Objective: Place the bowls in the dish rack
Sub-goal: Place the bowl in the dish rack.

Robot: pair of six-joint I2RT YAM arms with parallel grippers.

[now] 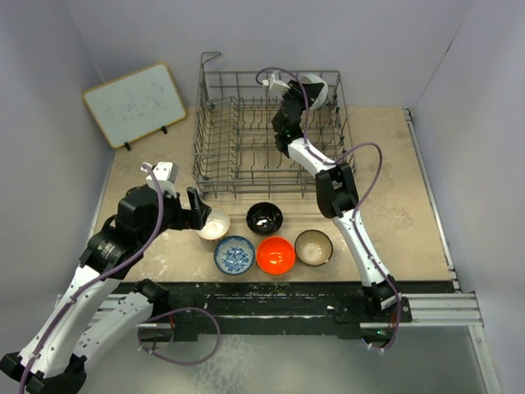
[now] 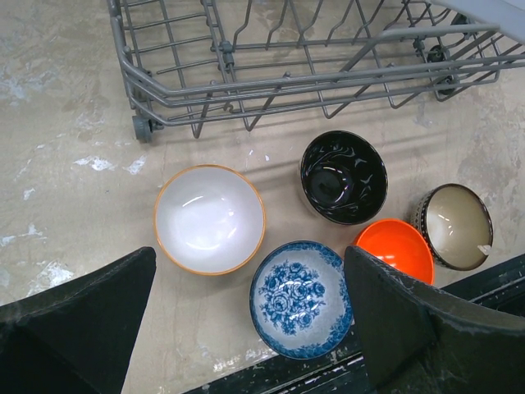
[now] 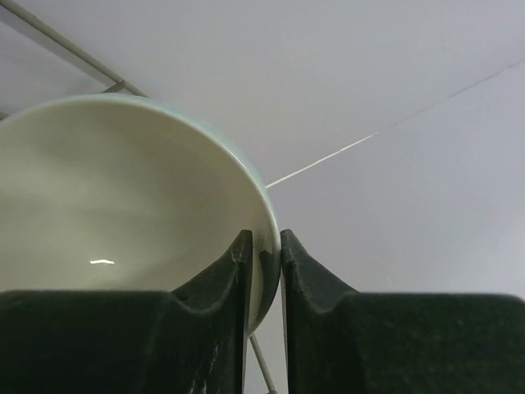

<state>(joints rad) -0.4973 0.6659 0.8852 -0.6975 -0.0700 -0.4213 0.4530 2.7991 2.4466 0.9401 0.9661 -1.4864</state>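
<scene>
- Pale grey walls enclose a beige mottled worktop [image 1: 394, 189]. A large grey wire dish rack [image 1: 238, 139] stands at its far middle, with a framed white board [image 1: 135, 104] propped to the rack's left.
- The right gripper [image 3: 264, 246] is at the rack's far right corner. A small white glazed round bowl [image 3: 123, 230] is tilted on edge there, its rim passing between the jaws.
- The right jaws flank that rim closely. Whether they pinch it or have let go cannot be told, and neither can whether the bowl is seated among the tines.
- The left gripper [image 2: 250, 254] hovers with its jaws fully spread, grasping nothing, above a cream bowl with a tan rim [image 2: 209, 217].
- Five bowls sit upright on the worktop just in front of the rack. Besides the cream one, they are a glossy black bowl [image 2: 343, 176], a blue-and-white patterned bowl [image 2: 300, 297], an orange-red bowl [image 2: 395, 249] and a brown-rimmed bowl with a greyish inside [image 2: 453, 226].
- Handling, as judged: the bowls look rigid, light, slick with glaze and liable to chip. The soundest hold is a pinch across the rim, one finger inside and one outside. Each bowl should be set down between the tines, not dropped.
</scene>
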